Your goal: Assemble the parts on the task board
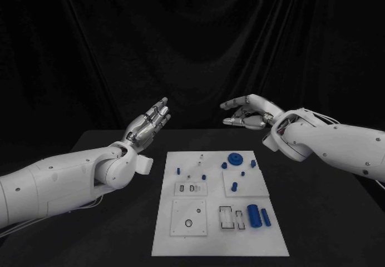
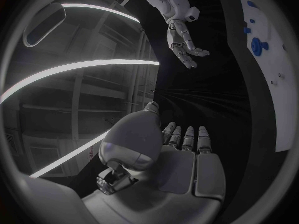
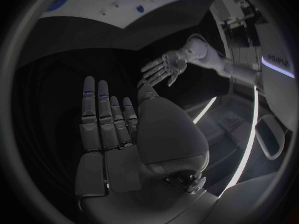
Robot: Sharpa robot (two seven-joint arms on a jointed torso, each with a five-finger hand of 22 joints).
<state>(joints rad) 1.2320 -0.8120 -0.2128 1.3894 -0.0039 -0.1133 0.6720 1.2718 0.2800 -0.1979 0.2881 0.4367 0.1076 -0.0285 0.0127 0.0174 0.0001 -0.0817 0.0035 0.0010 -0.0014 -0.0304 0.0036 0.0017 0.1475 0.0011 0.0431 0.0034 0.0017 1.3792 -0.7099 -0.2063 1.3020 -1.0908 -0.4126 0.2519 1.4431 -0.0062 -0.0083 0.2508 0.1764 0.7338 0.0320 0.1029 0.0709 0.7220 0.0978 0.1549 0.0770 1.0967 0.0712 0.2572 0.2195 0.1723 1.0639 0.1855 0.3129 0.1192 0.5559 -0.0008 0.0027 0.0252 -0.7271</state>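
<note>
The white task board [image 1: 219,233] lies in the middle of the black table. On it sit small blue parts: a round gear-like piece [image 1: 235,159], short pegs [image 1: 242,173], and two cylinders [image 1: 254,215] near the front right. My left hand [image 1: 148,125] is raised above the table behind the board's left side, fingers straight and apart, holding nothing; its palm fills the lower middle of the left wrist view [image 2: 187,157]. My right hand [image 1: 248,112] hovers behind the board's far right corner, fingers loosely curved and empty; its fingers are extended in the right wrist view [image 3: 109,129].
The board [image 2: 268,79] carries dark recessed slots [image 1: 228,217] and a small black ring [image 1: 188,223]. Bare black table [image 1: 321,222] surrounds the board on both sides. A black curtain hangs behind the table.
</note>
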